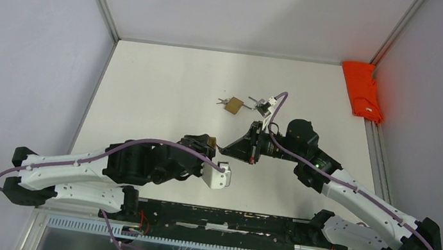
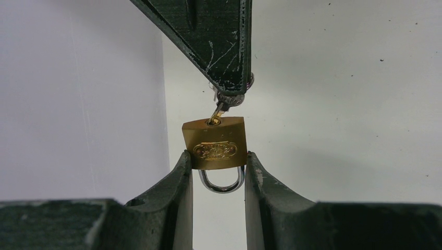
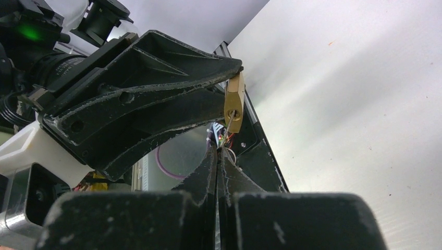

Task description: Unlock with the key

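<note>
In the left wrist view, a brass padlock (image 2: 213, 143) is pinched by its sides between my left gripper's (image 2: 218, 162) fingers, its silver shackle (image 2: 221, 183) hanging closed in the gap between them. My right gripper (image 2: 229, 89) comes in from above, shut on a small key (image 2: 217, 113) whose tip sits in the keyhole on the lock's top face. The right wrist view shows the thin key (image 3: 228, 126) running from the shut right gripper (image 3: 218, 151) up into the padlock (image 3: 234, 100). From above, both grippers (image 1: 211, 144) (image 1: 225, 149) meet mid-table.
A second brass padlock (image 1: 232, 105) with keys (image 1: 220, 101) lies on the white table farther back, next to my right wrist camera as seen from above. An orange object (image 1: 363, 90) lies at the far right edge. Grey walls enclose the table.
</note>
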